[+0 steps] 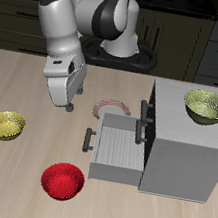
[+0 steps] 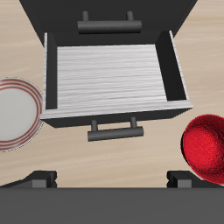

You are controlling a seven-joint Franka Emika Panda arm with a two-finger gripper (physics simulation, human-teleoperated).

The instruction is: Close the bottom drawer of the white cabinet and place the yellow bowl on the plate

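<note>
Drawer status: we see the bottom drawer (image 1: pixel 116 149) of the white cabinet (image 1: pixel 184 155) pulled out, nothing done | yellow bowl (image 1: pixel 6 124) sits apart near the table's edge, plate (image 1: pixel 110 108) bare | gripper (image 1: pixel 66 101) hovers in front of the drawer, pointing down, fingers spread, empty

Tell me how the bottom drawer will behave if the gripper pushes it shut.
The bottom drawer looks stiff and boxy, so it should slide straight rather than tip. It appears empty, so probably light. A push near the handle seems safest; off-centre pushing might jam it.
</note>
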